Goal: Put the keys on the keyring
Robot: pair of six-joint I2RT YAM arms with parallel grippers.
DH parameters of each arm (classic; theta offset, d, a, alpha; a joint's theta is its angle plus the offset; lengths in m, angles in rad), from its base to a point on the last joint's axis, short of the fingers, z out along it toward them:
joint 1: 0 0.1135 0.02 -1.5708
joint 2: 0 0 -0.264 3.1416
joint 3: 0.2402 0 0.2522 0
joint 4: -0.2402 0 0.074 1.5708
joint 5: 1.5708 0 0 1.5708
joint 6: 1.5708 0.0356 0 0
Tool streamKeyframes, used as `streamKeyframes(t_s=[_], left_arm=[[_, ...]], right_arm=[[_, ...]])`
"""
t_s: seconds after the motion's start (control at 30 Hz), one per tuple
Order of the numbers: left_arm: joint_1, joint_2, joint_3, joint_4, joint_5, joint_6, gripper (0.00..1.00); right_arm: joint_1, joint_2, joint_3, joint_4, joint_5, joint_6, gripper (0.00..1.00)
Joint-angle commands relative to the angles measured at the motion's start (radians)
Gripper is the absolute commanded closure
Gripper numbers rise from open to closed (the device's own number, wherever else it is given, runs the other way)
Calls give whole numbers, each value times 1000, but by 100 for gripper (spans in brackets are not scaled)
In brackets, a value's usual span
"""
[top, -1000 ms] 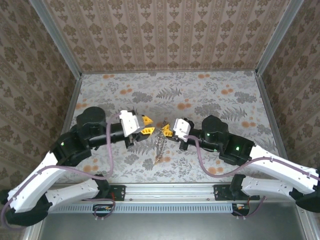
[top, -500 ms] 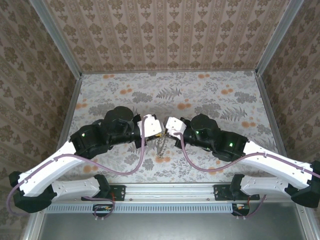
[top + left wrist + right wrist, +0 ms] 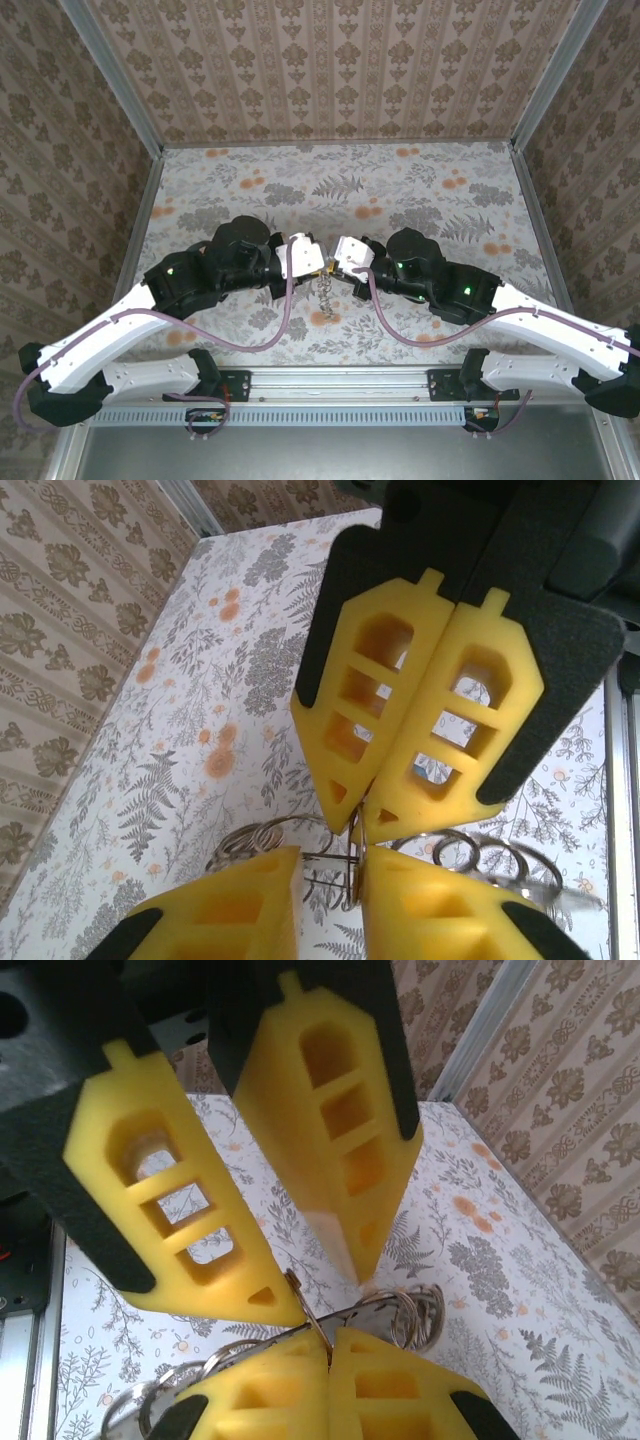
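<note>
Your right gripper [image 3: 328, 1345] is clenched on a wire loop of the keyring [image 3: 322, 292]. It meets the left gripper [image 3: 330, 870] tip to tip over the floral table [image 3: 430, 190], near its middle. The left jaws stand slightly apart with ring wire between them; whether they pinch it cannot be told. The rest of the chain trails from the fingertips toward the arm bases.

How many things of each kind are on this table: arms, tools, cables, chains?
Arms: 2 (left arm, right arm)
Tools: 2 (left tool, right tool)
Purple cables: 2 (left cable, right cable)
Keyring chain: 1
Total: 7
</note>
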Motion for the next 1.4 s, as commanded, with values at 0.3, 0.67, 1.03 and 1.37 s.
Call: streamKeyframes(t_s=[0.3, 0.67, 1.03, 1.37], left_arm=[[33, -83, -89, 151, 102, -36, 100], [83, -257, -307, 502, 318, -155, 100], [104, -324, -409, 688, 439, -231, 100], [132, -323, -468, 844, 527, -307, 100]], right_arm=[[7, -67, -19, 86, -106, -4, 97], [5, -115, -78, 151, -248, 7, 79], [-6, -166, -120, 204, -206, 49, 72], [-19, -188, -139, 236, -275, 66, 72]])
